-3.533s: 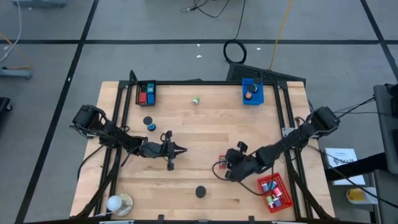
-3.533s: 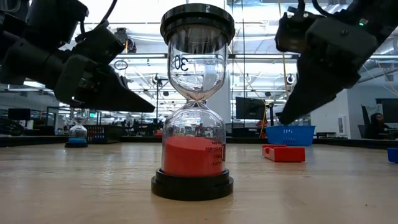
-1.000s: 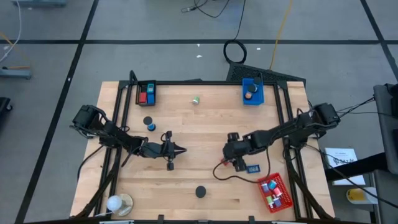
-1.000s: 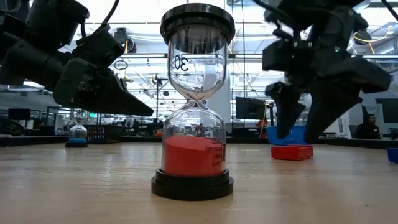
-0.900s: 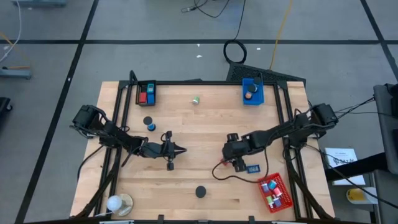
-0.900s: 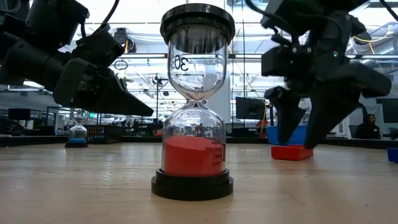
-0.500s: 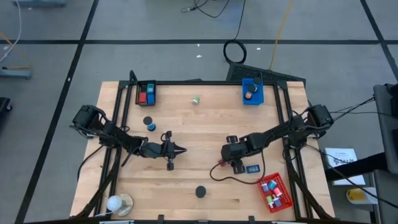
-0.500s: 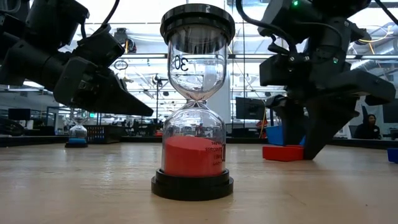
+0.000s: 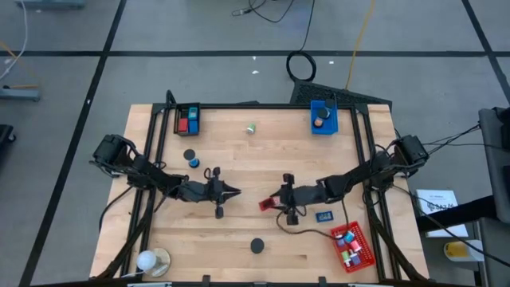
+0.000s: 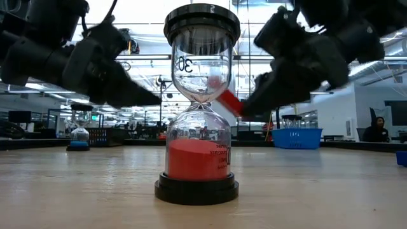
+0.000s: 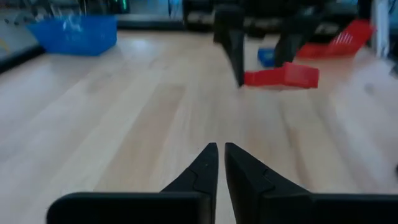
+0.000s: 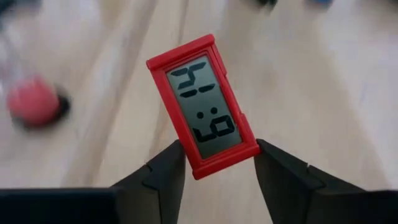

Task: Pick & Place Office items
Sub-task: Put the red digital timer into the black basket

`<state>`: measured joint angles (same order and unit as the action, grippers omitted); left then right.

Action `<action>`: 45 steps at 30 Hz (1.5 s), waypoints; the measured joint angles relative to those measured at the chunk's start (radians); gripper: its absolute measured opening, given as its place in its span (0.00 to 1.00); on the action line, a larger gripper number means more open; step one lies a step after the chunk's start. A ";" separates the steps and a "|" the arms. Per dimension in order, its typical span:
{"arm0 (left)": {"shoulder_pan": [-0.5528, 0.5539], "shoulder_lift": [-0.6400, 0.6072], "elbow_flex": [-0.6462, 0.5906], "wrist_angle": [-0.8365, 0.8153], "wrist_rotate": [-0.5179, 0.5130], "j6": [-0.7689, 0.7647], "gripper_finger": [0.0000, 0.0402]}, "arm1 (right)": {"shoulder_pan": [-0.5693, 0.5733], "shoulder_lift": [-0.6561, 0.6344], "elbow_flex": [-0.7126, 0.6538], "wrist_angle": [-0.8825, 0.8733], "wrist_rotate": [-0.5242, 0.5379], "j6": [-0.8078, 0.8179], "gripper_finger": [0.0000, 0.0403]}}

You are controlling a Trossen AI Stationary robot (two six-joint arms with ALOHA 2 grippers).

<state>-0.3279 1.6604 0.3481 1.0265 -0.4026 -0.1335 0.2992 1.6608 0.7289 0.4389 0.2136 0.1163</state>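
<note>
My right gripper is near the table's middle, shut on a red digital clock with a grey display. The clock also shows in the low view behind the hourglass. My left gripper hovers shut and bare just to the left, its tips pointing at the clock. A small blue item lies flat on the table to the right of the right gripper. A green item and two small dark and blue items lie farther back. My right gripper pinches the clock's two long sides near its one end between its two fingers. The fingers come from the table's right, slanting down, and the clock sticks out beyond them. It is lifted clear of the table and tilted.
An hourglass with red sand stands near the front edge. A red tray with several items is at the front right, a blue tray at the far right, a black tray at the far left. A round white and tan object sits at the front left.
My right gripper has come down over the red clock on the table and shut on it. It has then tipped from pointing down to a slant and carried the clock up and toward the table's left, clear of the wood.
</note>
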 joint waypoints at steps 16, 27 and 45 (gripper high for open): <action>0.021 0.000 0.132 0.302 0.011 0.026 0.73 | -0.044 0.012 -0.132 0.803 -0.033 -0.054 0.41; 0.021 0.000 0.334 0.066 0.056 0.185 0.84 | -0.044 0.012 -0.127 0.821 -0.035 -0.076 0.41; 0.032 0.009 0.422 -0.008 0.094 0.237 0.53 | -0.043 0.011 -0.126 0.821 -0.054 -0.066 0.42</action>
<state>-0.2955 1.6695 0.7700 1.0187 -0.3088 0.1034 0.2558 1.6718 0.6025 1.2603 0.1600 0.0507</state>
